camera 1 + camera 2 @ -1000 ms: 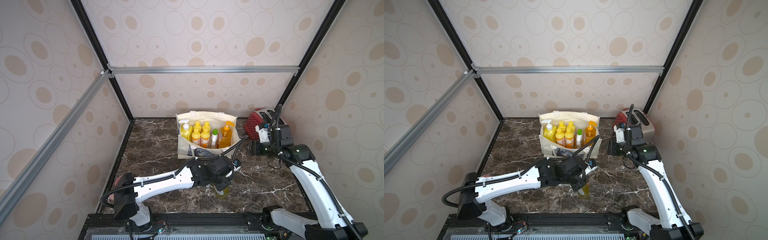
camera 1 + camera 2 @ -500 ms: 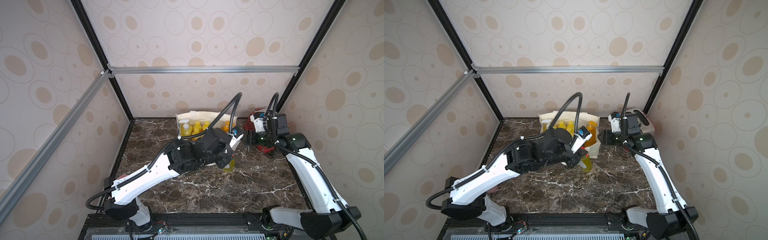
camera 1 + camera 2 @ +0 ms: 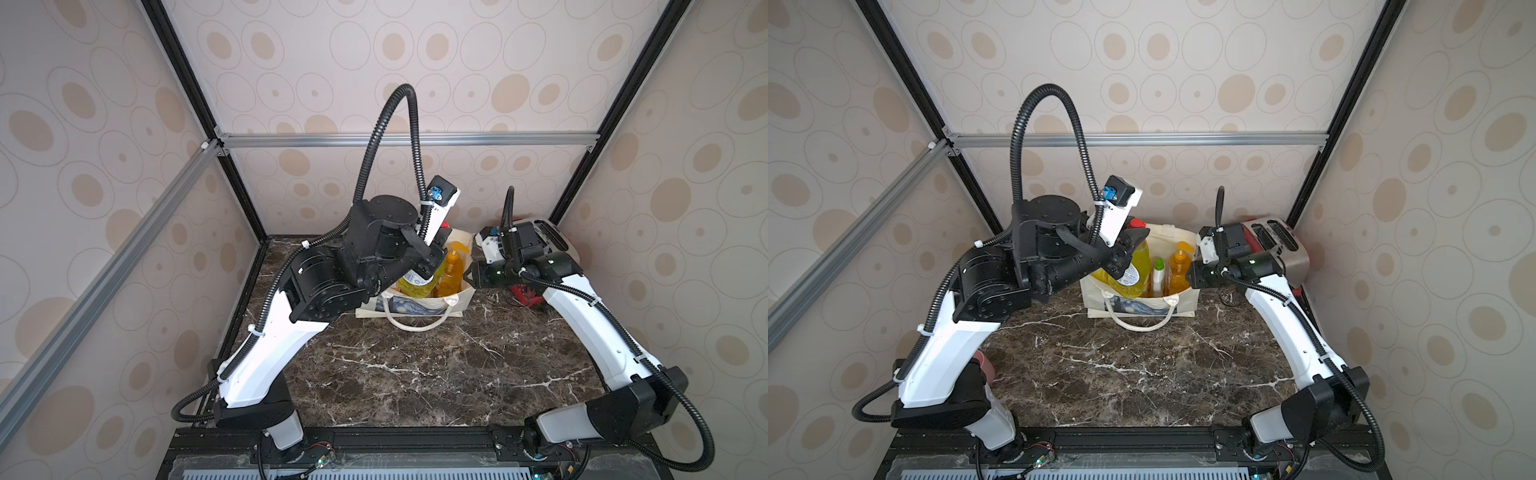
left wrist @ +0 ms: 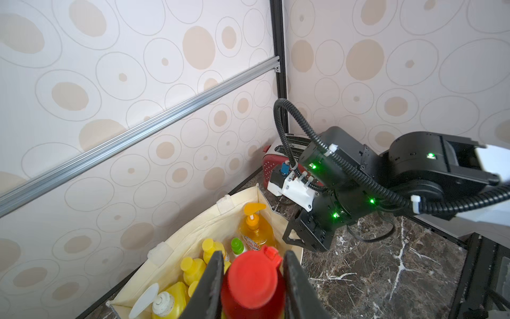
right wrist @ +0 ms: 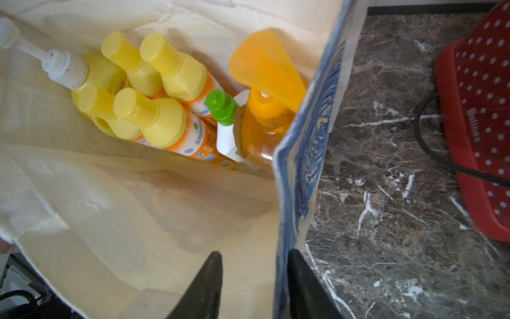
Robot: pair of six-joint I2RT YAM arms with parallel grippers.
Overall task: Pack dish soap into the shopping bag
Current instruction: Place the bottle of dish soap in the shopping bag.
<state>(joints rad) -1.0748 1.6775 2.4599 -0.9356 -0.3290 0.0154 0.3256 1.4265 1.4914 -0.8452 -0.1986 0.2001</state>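
Observation:
The shopping bag [image 3: 1142,308] stands open at the back of the table, its starry print facing front. My left gripper [image 4: 253,256] is shut on the yellow-green dish soap bottle [image 3: 1136,266] just under its red cap [image 4: 255,276], and holds it tilted over the bag's near rim. In the bag stand several small orange yellow-capped bottles [image 5: 165,124], a yellow white-pump bottle [image 5: 91,73], a white green-capped one [image 5: 224,110] and an amber orange-pump one [image 5: 265,121]. My right gripper [image 5: 255,252] is open astride the bag's right wall [image 5: 300,165], one finger inside and one outside.
A red white-dotted toaster [image 3: 1275,245] sits in the back right corner, close behind my right wrist, with its black cable [image 5: 425,149] on the marble. The bag's rope handle [image 3: 415,326] hangs over its front. Patterned walls and a black frame enclose the table.
My left arm has lifted the red-capped bottle from the table's front up and back to above the bag. My right gripper has moved left from beside the toaster to the bag's right wall.

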